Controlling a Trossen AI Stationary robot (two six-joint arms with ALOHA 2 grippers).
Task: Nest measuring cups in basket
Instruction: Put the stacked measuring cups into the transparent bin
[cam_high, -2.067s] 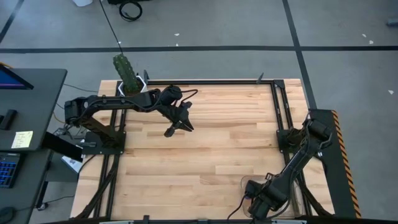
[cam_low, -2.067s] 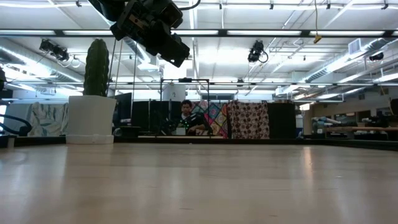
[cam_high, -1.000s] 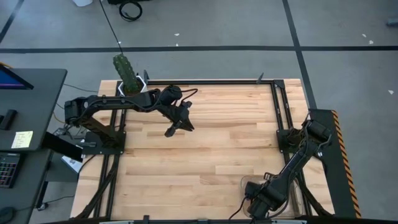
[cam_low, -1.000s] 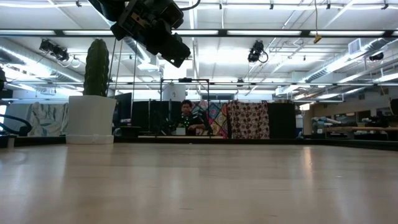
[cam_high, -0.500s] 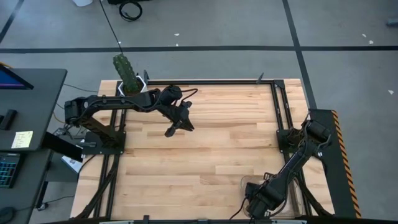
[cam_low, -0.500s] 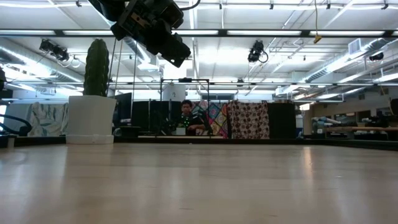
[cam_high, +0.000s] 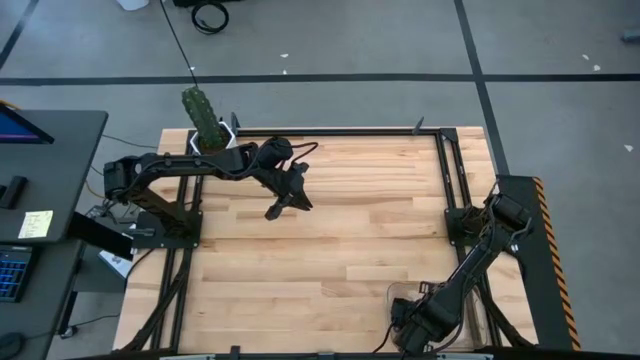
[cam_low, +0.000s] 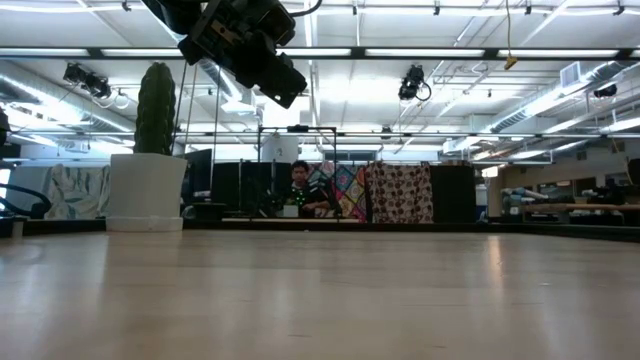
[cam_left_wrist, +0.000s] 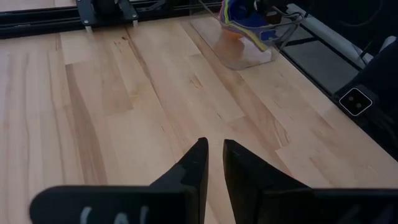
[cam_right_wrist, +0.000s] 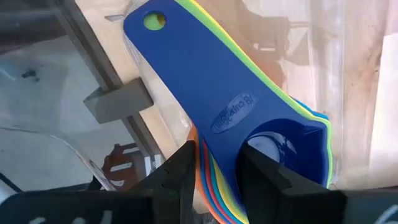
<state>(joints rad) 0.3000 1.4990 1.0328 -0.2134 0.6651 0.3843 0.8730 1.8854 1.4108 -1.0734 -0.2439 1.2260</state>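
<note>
The measuring cups (cam_right_wrist: 236, 106) are nested in one stack, dark blue on top, with yellow, green, red and orange edges showing beneath. The stack lies tilted inside the clear basket (cam_right_wrist: 348, 93), which stands at the table's near right corner (cam_high: 393, 295). My right gripper (cam_right_wrist: 217, 155) points down into the basket (cam_left_wrist: 245, 53) and is shut on the stack (cam_left_wrist: 245, 22). My left gripper (cam_left_wrist: 214, 146) hangs above the table's far left part (cam_high: 272, 213), open by a narrow gap, with nothing between its fingers. My right gripper pinches the stacked handles where they meet the bowls (cam_right_wrist: 225, 148). One finger (cam_right_wrist: 180, 174) is against the orange underside and the other (cam_right_wrist: 261, 174) on the dark blue top face. The fingers come from above and lie across the handles. The free handle end (cam_right_wrist: 155, 22) slants up; whether the bowls rest on the basket's floor is hidden.
A white pot with a green cactus (cam_high: 205, 125) stands at the table's far left corner (cam_low: 145, 190). Black frame rails (cam_high: 455, 180) run along the table's right side. Bare wooden tabletop (cam_high: 350, 230) lies between the two arms.
</note>
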